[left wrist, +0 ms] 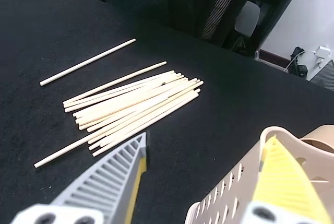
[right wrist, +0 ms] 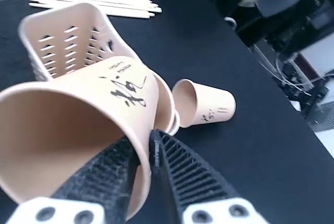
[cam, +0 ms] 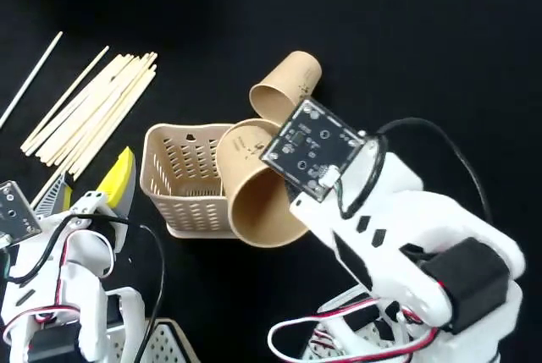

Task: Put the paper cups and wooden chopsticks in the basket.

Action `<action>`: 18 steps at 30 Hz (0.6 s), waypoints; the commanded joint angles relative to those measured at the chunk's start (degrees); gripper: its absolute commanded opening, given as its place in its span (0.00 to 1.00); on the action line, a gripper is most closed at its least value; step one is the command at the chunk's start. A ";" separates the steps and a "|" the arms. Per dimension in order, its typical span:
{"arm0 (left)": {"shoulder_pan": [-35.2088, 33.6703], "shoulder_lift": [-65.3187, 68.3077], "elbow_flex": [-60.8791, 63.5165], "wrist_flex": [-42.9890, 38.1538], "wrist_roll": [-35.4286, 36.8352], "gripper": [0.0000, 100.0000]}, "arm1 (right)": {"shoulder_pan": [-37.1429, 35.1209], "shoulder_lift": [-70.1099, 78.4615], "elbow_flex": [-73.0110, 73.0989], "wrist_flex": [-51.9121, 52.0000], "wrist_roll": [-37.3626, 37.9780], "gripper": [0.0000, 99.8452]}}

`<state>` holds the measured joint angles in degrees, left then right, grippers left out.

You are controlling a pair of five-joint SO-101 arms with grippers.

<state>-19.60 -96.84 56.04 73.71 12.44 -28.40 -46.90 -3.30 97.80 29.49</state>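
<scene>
My right gripper [right wrist: 143, 156] is shut on the rim of a tan paper cup [right wrist: 78, 125], which has a second cup nested around its base. In the high view this held cup [cam: 254, 189] lies tilted, base against the right side of the beige perforated basket [cam: 174, 173] and mouth toward the arm. Another paper cup [cam: 288, 84] lies on its side just beyond. Wooden chopsticks [cam: 93, 109] sit in a loose pile at the far left, with one stray stick [cam: 30, 79] apart. My left gripper [cam: 93, 168] is open left of the basket, with nothing between its fingers.
The table is covered in black cloth. In the left wrist view the chopstick pile [left wrist: 135, 104] lies ahead of the gripper and the basket wall [left wrist: 229, 192] is beside the yellow finger [left wrist: 284, 182]. A chair and cables stand beyond the table's far edge.
</scene>
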 commanded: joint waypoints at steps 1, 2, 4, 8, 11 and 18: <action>0.31 0.44 -0.31 -1.14 0.00 0.34 | -1.14 0.40 2.42 -3.43 -2.29 0.01; 0.31 0.44 -0.31 -1.05 0.00 0.34 | -0.88 0.40 3.38 -3.87 -2.29 0.01; 0.31 0.44 -0.31 -1.05 0.00 0.34 | 0.18 0.40 4.62 -4.40 -2.29 0.01; 0.31 0.44 -0.31 -1.05 0.00 0.34 | 4.66 0.40 4.79 -4.75 -2.20 0.01; 0.31 0.44 -0.31 -1.05 0.00 0.34 | 6.42 0.40 5.14 -5.71 -2.20 0.03; 0.31 0.44 -0.31 -1.05 0.00 0.34 | 4.22 0.40 5.14 -8.26 -2.20 0.32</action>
<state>-19.60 -96.84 56.04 73.71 12.44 -23.12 -46.55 1.89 92.09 27.56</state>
